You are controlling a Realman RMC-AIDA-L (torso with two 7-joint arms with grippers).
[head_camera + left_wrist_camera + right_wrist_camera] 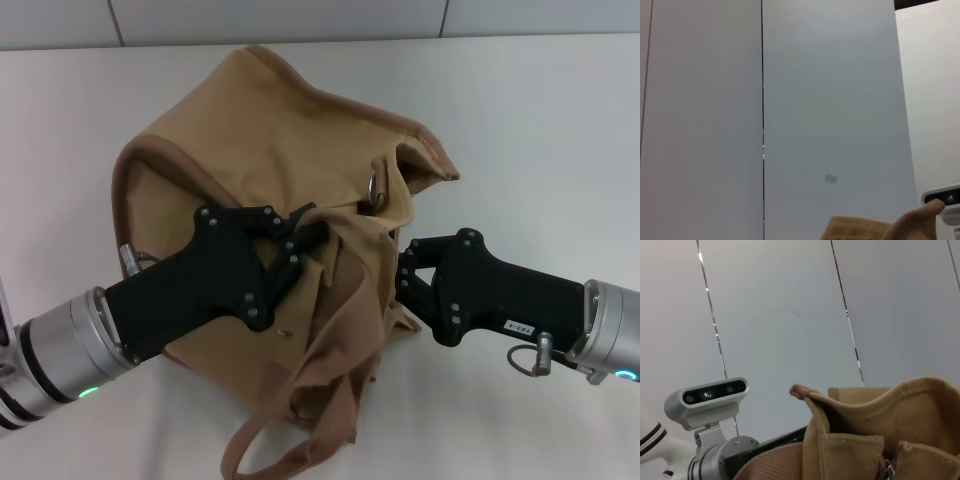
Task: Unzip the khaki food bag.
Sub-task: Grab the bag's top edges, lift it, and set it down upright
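1. Fabric of the khaki food bag (270, 160) is being pinched by the left hand (312, 222), which is reaching in from the robot's left; its black fingers (300, 216) are closing together on a fold of tan cloth at the top front of the bag, just beside a silver metal ring (377, 187).
2. Right hand (402, 272) is coming in from the robot's right and pressing against the bag's side, lower than the left one; its fingertips are sinking into the folds, so whether it is gripping anything or standing open I cannot tell.
3. Between the two hands the cloth is bunching into creases; a webbing handle (300, 420) is hanging down the front and curling onto the surface (560, 130) near the bottom edge of the head view.
4. Bag itself is sitting on the white surface in the middle of the head view, slumping and crumpled, its darker brown piping (122, 180) running round the top edge; the top is sagging toward the right hand.
5. Right wrist view is showing the bag's tan rim (875, 400) close up, with a small metal piece (886, 470) at the seam; behind it the robot's left wrist camera (707, 396) is facing the bag.
6. Left wrist view is showing a corner of tan cloth (860, 229) and part of the right wrist camera against pale wall panels (830, 100).
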